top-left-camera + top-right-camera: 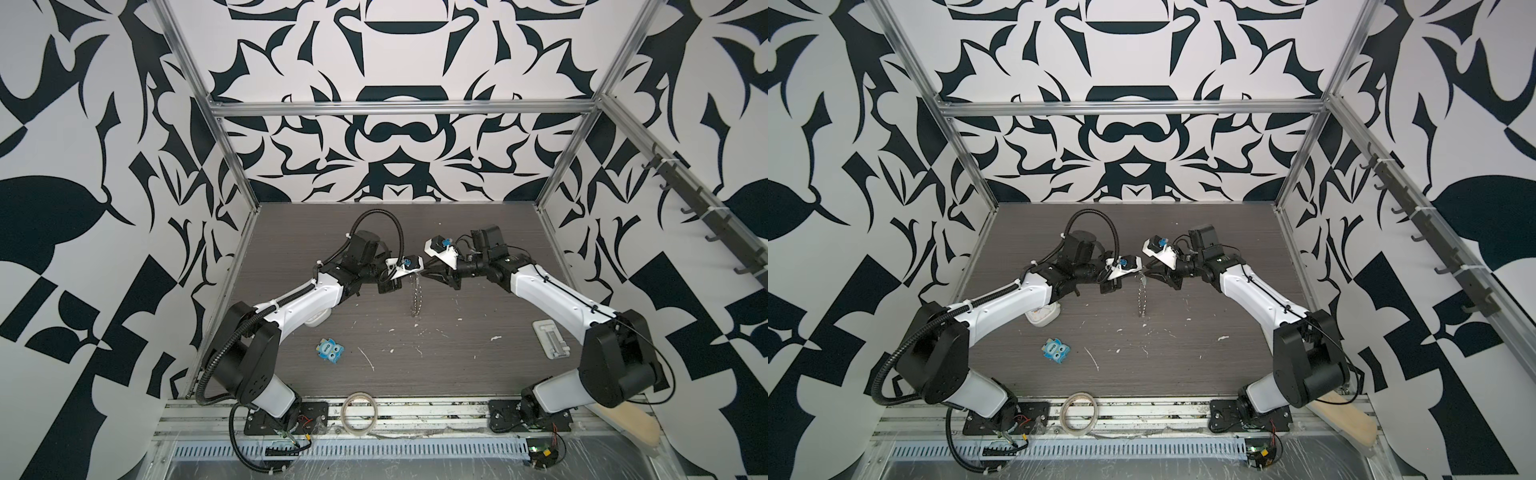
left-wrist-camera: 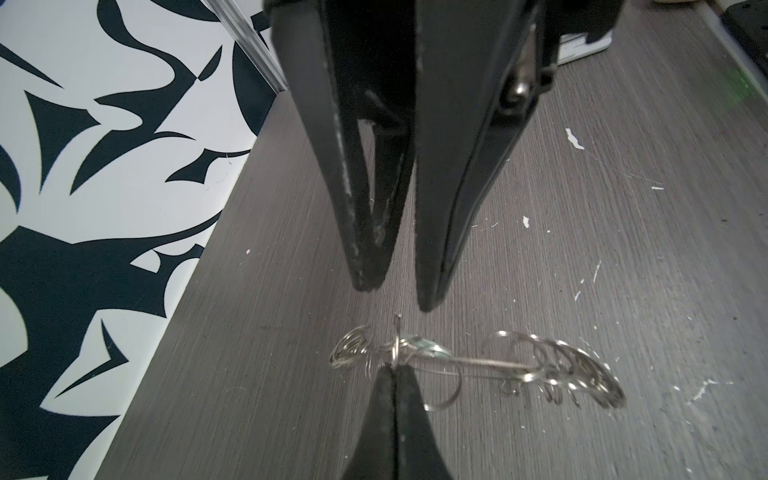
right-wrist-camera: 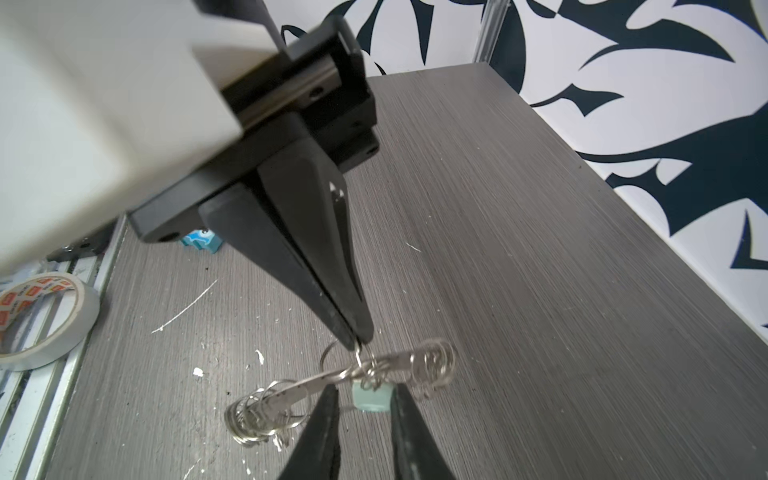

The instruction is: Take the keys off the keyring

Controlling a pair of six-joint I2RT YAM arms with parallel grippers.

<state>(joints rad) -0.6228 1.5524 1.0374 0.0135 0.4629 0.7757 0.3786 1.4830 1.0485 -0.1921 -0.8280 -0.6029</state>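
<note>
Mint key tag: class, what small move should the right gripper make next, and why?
Probably close the right gripper on the mint key tag. Its jaws stand apart on either side of the tag, not yet gripping it, while the left gripper is shut on a split ring, holding the keyring up. The tag needs gripping before it can be worked free.

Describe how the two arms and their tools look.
The left arm and right arm have white shells and black joints. A ribbed black hose loops beside the left one; a thin black cable follows the right. The left tool and right tool have tapered black fingers.
</note>
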